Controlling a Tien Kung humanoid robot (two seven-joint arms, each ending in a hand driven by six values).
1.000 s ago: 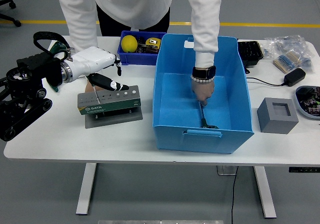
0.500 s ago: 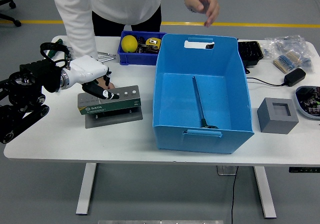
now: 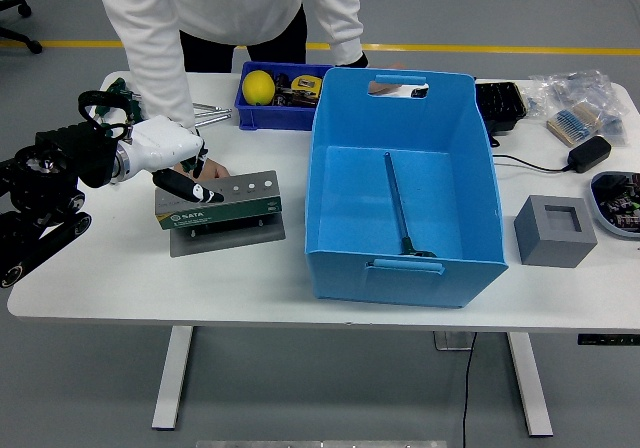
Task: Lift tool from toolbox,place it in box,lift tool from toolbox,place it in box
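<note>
Reaching over the green toolbox [image 3: 218, 205], the left hand [image 3: 172, 158] hovers at its left end, black fingers [image 3: 190, 183] curled downward, pinching nothing I can make out. One long wrench [image 3: 398, 208] already lies on the floor of the big blue box [image 3: 330, 168], so this looks like the second lift. Next it needs a firm grip on a tool in the toolbox's top slots. A person's hand [image 3: 207, 171] rests just behind the toolbox.
</note>
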